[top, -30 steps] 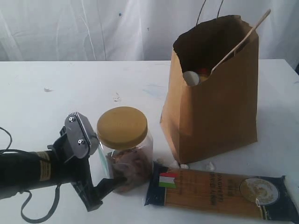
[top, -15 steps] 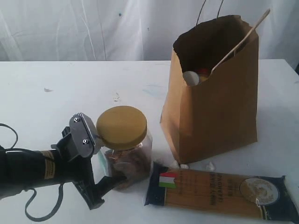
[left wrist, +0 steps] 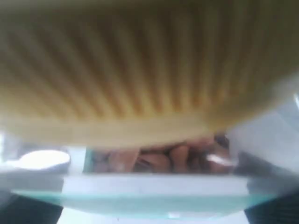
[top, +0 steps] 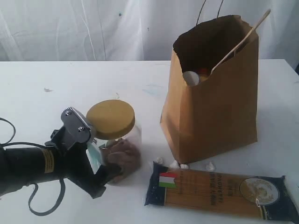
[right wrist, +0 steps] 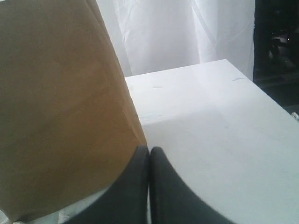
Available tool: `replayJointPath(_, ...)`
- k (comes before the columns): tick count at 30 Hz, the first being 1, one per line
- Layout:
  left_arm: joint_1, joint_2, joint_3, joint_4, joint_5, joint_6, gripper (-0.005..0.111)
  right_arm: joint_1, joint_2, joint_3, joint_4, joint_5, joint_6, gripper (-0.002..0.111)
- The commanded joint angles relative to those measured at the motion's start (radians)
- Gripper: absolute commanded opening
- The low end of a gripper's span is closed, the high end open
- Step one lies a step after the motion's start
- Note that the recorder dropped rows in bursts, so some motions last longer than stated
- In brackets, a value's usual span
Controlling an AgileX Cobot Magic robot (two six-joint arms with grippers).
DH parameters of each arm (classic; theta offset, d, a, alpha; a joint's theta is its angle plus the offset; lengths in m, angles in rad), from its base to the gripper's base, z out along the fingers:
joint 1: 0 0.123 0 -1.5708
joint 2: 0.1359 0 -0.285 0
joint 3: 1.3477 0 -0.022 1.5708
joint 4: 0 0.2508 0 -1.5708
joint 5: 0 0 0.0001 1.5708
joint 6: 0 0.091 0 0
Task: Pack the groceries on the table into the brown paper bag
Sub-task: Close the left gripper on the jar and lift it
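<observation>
The clear jar (top: 122,151) with the gold lid (top: 110,119) is tilted on the table (top: 70,88), left of the brown paper bag (top: 219,102). My left gripper (top: 108,161) is shut around its body from the left. In the left wrist view the jar (left wrist: 140,70) fills the picture, with its teal label edge (left wrist: 140,198) below. A long spaghetti packet (top: 219,191) lies flat in front of the bag. My right gripper (right wrist: 149,151) is shut on nothing, right beside the bag's wall (right wrist: 56,102). It is outside the exterior view. The other groceries do not show on the table.
The bag stands open with a white round item (top: 190,77) and something red (top: 203,71) poking out, and its paper handles standing up. Small white crumbs (top: 180,164) lie at the bag's base. A white curtain hangs behind the table's far edge.
The left gripper has drawn the jar to the left, away from the spaghetti packet, and the jar now leans over. Bag and packet have not moved.
</observation>
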Motion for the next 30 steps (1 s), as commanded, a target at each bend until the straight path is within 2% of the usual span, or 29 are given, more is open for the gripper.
replayJointPath(1,0.0,0.009,0.013,-0.01,0.139,-0.191,0.001,-0.005,-0.006,0.005,-0.005,-0.002,0.001,0.0)
replayJointPath(6,0.0,0.009,0.013,-0.01,0.139,-0.312,0.001,-0.005,-0.006,0.005,-0.005,-0.002,0.001,0.0)
replayJointPath(10,0.0,-0.009,0.013,-0.006,0.141,-0.333,0.001,-0.005,-0.006,0.005,-0.005,-0.002,0.001,0.0)
replayJointPath(16,0.0,-0.142,0.013,-0.009,0.146,-0.337,0.0,-0.005,-0.006,0.005,-0.005,-0.002,0.001,0.0)
replayJointPath(23,0.0,-0.291,0.013,-0.007,0.272,-0.333,0.0,-0.005,-0.006,0.005,-0.005,-0.002,0.001,0.0)
replayJointPath(30,0.0,-0.328,0.013,0.006,0.329,-0.333,0.0,-0.005,-0.006,0.005,-0.005,-0.002,0.001,0.0)
